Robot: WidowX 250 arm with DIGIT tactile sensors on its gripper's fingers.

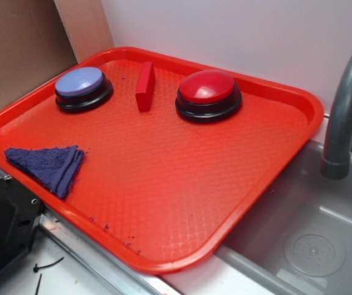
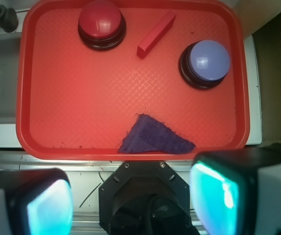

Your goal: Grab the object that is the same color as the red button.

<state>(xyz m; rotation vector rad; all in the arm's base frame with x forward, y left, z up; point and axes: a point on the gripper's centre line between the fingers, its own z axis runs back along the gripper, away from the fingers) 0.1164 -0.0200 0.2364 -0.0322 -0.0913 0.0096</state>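
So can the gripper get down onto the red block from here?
Probably yes: the gripper is open above the tray's near edge, and the red block lies uncovered between the two buttons, with room on both sides.

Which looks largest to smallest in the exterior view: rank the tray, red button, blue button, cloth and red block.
1. Red tray, by far.
2. Folded purple cloth and red button: too alike to rank.
3. Blue button, slightly smaller-looking than the red one, though it may match it.
4. Red block, smallest.
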